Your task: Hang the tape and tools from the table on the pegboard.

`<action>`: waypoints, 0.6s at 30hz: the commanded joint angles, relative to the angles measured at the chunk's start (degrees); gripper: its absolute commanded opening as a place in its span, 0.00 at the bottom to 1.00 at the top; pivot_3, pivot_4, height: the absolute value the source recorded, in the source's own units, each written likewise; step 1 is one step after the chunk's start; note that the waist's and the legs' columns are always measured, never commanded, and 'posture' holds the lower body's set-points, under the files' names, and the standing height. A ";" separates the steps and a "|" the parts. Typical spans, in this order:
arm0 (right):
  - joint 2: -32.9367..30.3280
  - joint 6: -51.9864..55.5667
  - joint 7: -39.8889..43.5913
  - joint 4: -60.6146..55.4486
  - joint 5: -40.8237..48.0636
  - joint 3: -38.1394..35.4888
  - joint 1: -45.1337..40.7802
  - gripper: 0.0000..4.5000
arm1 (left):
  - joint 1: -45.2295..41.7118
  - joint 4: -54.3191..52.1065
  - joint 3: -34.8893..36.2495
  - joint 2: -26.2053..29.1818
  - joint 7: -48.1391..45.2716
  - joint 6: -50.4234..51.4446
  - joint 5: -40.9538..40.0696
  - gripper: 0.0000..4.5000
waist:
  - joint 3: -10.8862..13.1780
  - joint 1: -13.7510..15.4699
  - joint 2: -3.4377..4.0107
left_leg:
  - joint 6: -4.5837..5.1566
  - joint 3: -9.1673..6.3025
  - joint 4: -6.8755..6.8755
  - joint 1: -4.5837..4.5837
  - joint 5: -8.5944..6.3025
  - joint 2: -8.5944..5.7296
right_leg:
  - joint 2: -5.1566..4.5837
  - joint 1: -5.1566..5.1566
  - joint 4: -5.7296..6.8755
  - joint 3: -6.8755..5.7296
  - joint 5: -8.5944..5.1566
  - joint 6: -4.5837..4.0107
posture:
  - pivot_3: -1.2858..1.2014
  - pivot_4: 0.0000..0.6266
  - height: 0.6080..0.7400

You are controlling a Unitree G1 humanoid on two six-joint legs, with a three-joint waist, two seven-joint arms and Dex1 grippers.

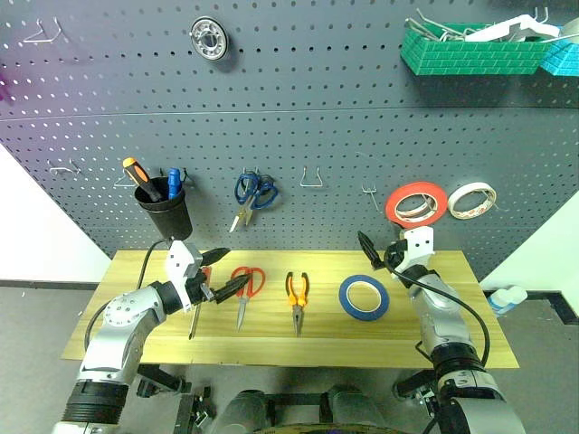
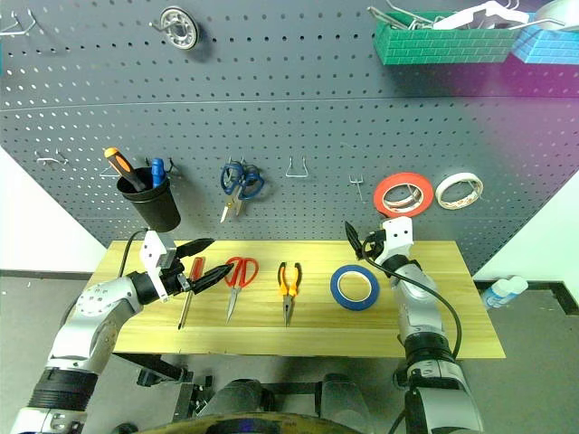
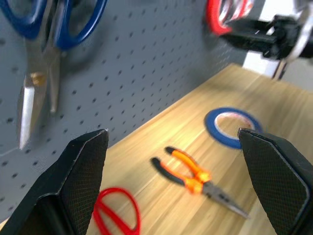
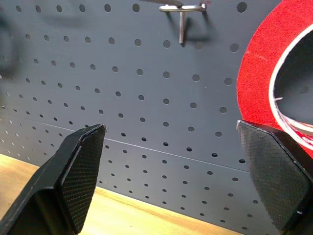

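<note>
A large dark grey perforated wall panel [image 1: 298, 136] is seen filling the backdrop, fitted with bare metal hooks [image 1: 312, 177]. A plain white wall [image 1: 36, 235] is visible at nine o'clock, and another strip of white wall [image 1: 543, 249] at three o'clock. A grey floor [image 1: 41, 316] is spread beneath. A rectangular desk with a light yellowish wooden top [image 1: 362, 339] is set against the panel at six o'clock. Even, soft light is cast throughout.

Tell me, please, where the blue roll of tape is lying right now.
In the head views the blue roll of tape lies flat on the table, right of the pliers and just left of the right gripper.
</note>
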 commanded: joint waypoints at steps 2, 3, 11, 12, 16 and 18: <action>-0.09 -0.98 0.19 -1.97 0.70 -0.73 -0.60 1.00 | -0.35 -1.31 1.69 -0.12 -0.53 -0.72 -1.43 0.98 | 0.00 -0.04 0.00 | 0.00 0.03 0.00 0.01 0.00 0.00 | 0.00 0.00 0.00 0.03 0.00 0.00 | 0.50 0.00 0.95; -0.05 -0.90 0.10 -2.13 0.73 -0.78 -0.49 1.00 | -0.39 -1.06 1.72 -0.12 -0.59 -1.00 -1.29 0.98 | 0.00 -0.06 0.00 | 0.00 0.04 0.00 0.01 0.00 0.00 | 0.00 0.00 0.00 0.04 0.00 0.00 | 0.50 0.00 0.95; 0.28 -1.07 0.49 -2.40 0.24 -0.24 -0.09 1.00 | 0.89 -1.99 1.31 0.95 -3.92 1.08 -3.07 0.98 | 0.00 -0.15 0.00 | 0.00 0.08 -0.02 0.02 0.00 0.00 | 0.01 -0.02 0.00 0.08 0.00 0.00 | 0.50 0.00 0.95; 0.42 -1.07 0.48 -2.52 0.24 -0.20 0.02 1.00 | 1.15 -2.27 1.29 1.02 -4.47 1.53 -3.45 0.98 | 0.00 -0.16 0.00 | 0.00 0.09 -0.02 0.02 0.00 0.00 | 0.01 -0.02 0.00 0.09 0.00 0.01 | 0.50 0.00 0.95; 2.33 -0.23 2.38 -5.79 -2.09 4.47 1.94 1.00 | 2.59 -4.22 1.03 1.79 -7.96 2.67 -5.51 0.98 | 0.01 -0.25 -0.02 | 0.00 0.10 -0.06 0.02 0.00 0.01 | 0.01 -0.05 -0.01 0.11 -0.01 0.00 | 0.50 0.00 0.95; 4.21 0.23 3.15 -7.39 -2.49 6.82 3.42 1.00 | 2.81 -3.86 1.57 1.67 -8.05 1.28 -4.93 0.98 | 0.01 -0.23 -0.01 | 0.00 0.10 -0.08 0.02 0.00 0.02 | 0.03 -0.07 0.00 0.11 -0.01 0.00 | 0.50 0.00 0.95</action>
